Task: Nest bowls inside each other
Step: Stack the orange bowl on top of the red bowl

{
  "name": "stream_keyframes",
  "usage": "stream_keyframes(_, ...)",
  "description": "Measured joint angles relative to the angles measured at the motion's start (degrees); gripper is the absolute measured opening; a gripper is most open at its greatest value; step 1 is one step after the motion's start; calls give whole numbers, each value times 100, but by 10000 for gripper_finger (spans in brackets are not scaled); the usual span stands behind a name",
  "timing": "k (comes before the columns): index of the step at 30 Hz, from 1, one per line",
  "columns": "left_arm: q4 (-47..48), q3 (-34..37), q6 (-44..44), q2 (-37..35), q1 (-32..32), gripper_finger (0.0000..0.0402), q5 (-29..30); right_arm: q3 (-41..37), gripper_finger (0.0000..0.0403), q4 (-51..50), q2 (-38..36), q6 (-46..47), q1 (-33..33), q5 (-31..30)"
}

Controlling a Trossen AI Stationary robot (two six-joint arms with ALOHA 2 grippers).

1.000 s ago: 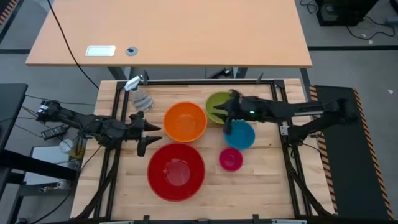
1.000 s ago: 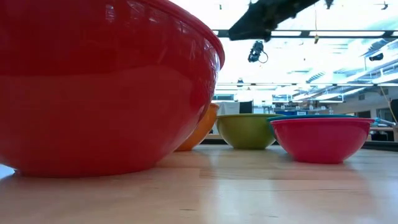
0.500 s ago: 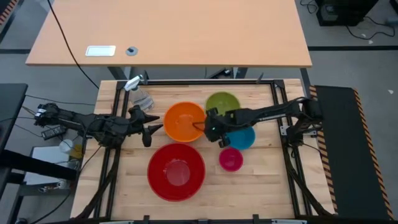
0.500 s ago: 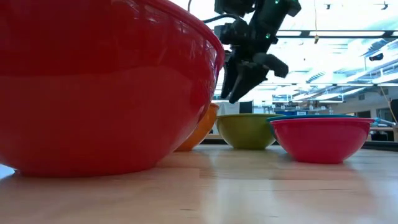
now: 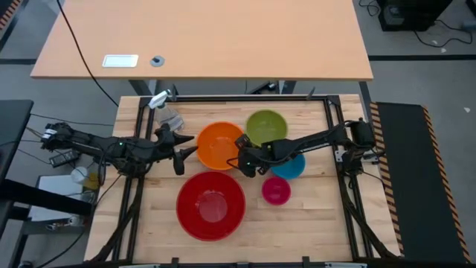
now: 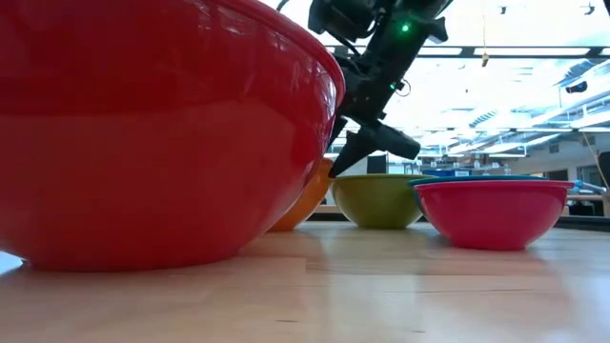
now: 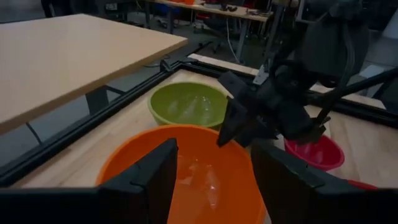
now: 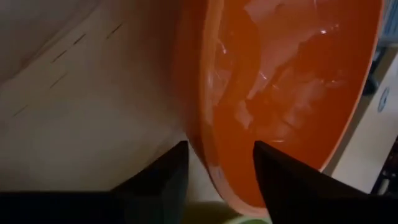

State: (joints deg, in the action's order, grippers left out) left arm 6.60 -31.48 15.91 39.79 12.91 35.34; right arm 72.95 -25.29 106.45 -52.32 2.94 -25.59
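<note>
The orange bowl (image 5: 221, 145) stands on the wooden table between the green bowl (image 5: 265, 125) and the red bowl (image 5: 210, 205). The blue bowl (image 5: 291, 165) lies partly under my right arm, and the pink bowl (image 5: 276, 191) stands near it. My right gripper (image 8: 219, 146) is open and slants down at the orange bowl's right rim (image 8: 208, 143), one finger outside the wall and one over the inside. No touch shows. My left gripper (image 7: 211, 168) is open and roughly level, just left of the orange bowl.
A clear spray bottle (image 5: 165, 112) lies at the table's far left corner, close behind my left gripper. A black frame rail (image 5: 245, 97) runs along the far edge. Bare wood lies at the near right, beyond the pink bowl.
My right gripper has come down from above the green and blue bowls and gone toward the table's left, rolling its wrist as it went. It now stands at the orange bowl's right rim. No bowl has moved.
</note>
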Motion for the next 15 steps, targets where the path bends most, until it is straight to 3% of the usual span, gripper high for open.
stream_keyframes(9, 45, 0, -25, -4, -16, 208, 2, -8, 34, 247, 58, -353, -62, 327)
stream_keyframes(12, 39, 0, -28, -4, -20, 208, 11, -9, 20, 355, 58, -512, -131, 199)
stream_keyframes(15, -27, 0, -112, -11, -20, 208, 19, -9, 20, 673, 59, -814, -129, -400)
